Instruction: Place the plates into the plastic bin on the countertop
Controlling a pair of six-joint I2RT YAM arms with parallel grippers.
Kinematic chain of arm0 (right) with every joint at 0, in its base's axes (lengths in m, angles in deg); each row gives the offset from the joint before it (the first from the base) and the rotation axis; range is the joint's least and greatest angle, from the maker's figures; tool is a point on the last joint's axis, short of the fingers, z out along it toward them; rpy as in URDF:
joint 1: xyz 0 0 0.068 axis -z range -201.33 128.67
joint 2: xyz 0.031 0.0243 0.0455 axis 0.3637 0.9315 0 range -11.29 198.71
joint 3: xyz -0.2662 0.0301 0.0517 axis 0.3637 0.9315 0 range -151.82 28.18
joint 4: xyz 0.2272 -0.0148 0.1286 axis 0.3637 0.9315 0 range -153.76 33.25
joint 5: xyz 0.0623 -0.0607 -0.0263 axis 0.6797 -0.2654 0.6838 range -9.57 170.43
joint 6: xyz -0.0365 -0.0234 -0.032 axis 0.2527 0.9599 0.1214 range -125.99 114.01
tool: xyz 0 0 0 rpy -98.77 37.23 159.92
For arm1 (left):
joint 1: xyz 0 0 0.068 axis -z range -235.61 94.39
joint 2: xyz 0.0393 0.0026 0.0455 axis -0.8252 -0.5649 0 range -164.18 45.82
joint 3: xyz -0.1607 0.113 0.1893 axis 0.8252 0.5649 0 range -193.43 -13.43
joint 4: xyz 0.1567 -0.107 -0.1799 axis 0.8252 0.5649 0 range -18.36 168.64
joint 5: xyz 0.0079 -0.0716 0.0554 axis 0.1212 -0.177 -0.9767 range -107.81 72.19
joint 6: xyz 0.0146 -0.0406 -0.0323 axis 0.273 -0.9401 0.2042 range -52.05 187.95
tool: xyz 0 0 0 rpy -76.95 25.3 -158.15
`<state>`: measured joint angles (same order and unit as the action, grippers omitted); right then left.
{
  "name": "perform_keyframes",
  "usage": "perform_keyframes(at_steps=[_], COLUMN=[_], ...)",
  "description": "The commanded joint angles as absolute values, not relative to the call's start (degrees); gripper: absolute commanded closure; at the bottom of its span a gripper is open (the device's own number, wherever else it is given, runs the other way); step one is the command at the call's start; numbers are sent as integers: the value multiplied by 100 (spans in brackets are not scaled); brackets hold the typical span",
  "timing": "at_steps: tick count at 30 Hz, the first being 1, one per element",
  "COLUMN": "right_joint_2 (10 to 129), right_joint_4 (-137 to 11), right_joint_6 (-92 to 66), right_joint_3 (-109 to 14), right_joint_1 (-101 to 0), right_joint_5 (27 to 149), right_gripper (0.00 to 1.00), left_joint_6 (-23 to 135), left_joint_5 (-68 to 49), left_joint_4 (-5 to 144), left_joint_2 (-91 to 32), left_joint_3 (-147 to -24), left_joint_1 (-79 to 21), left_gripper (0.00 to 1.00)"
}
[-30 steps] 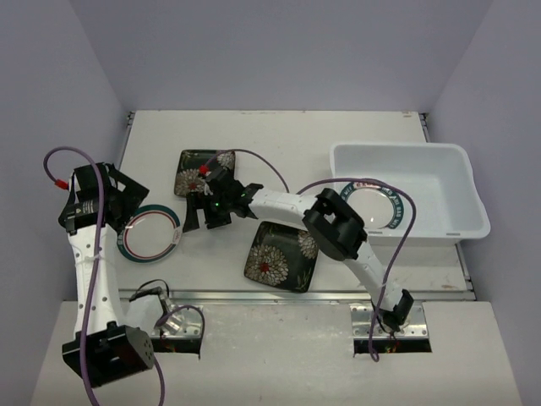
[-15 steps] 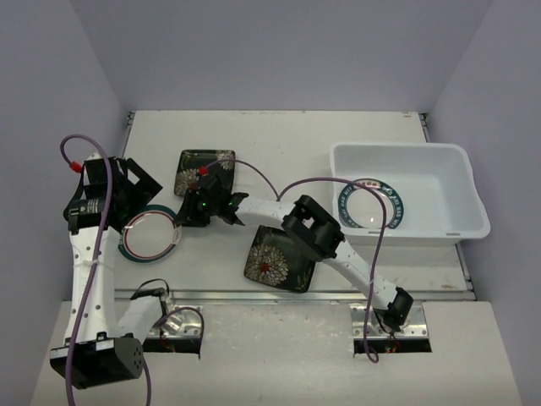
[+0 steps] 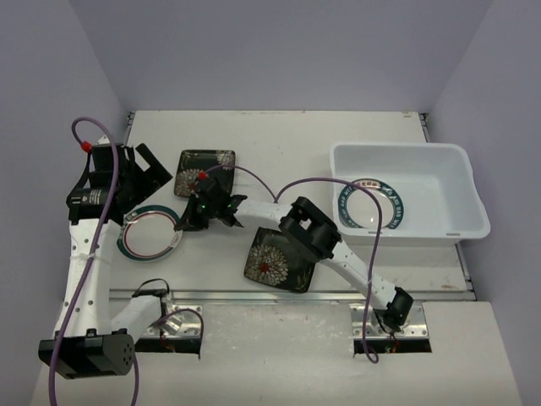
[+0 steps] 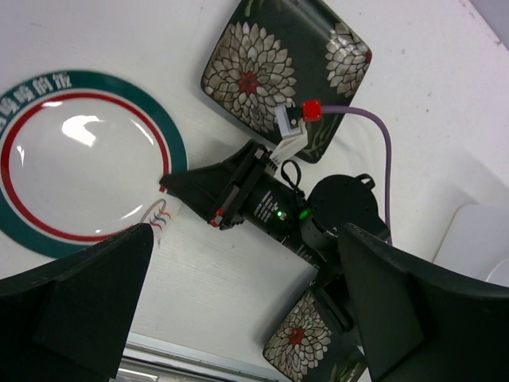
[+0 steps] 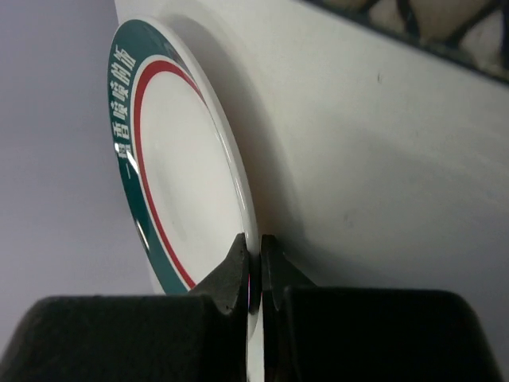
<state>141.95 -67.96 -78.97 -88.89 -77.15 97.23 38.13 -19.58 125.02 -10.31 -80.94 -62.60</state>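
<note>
since your right gripper is pinched shut on the rim of the round teal-and-red rimmed plate, the next move turns on where the plastic bin lies from that grip: well apart, off to the right across the countertop, on the right arm's own side. the grip sits on the plate's right edge, the edge that faces the bin, so the plate hangs to the left of the fingers and a carry rightward would lead with the hand. the near black chrysanthemum plate lies between grip and bin, a little toward you from the straight line, and the far black chrysanthemum plate sits just beyond the gripper, so you will likely need height before you sweep across. whether the held plate is off the surface yet cannot be told. your left gripper hangs above the same plate with its fingers spread wide, holding nothing; it is near the plate but on the far side from the bin. one teal-rimmed plate already lies in the bin's left half.
</note>
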Motion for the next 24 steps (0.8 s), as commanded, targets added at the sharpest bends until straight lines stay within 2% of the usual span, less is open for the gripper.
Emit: perform_keyframes(at_steps=[1,5,12,16,20,24], right_joint_2=[12833,11584,8819,7631,6765,6103], right_joint_4=[-6470,-6141,-5893,-4965,-3775,-3206], right_joint_6=[-7224,-6846,-6486,-5870,-4207,-3188], right_joint_3=[-8425,-7886,-5500,-4755,-4310,-3902], right_joint_1=[-7519,-7011,-5253,-3785,-1410,-213], right_joint_5=[9825,9818,9934,10220,10425,10268], right_gripper=[100,100,100,100,100,100], left_joint_6=[4008,4037,4044,4007,3878,3590], left_joint_5=[-2340,-2498,-2548,-2423,-1615,-703], left_joint_4=[12419,12525,12280,11869,11406,10779], left_joint_2=[-1097,-1276,-1607,-1667,-1737,-1776], left_joint_3=[-8712,-9197,-9368,-9003,-8788,-8652], left_joint_1=[-6049,-5955,-5947,-5947,-5947,-5947], left_gripper=[0,0,0,0,0,0])
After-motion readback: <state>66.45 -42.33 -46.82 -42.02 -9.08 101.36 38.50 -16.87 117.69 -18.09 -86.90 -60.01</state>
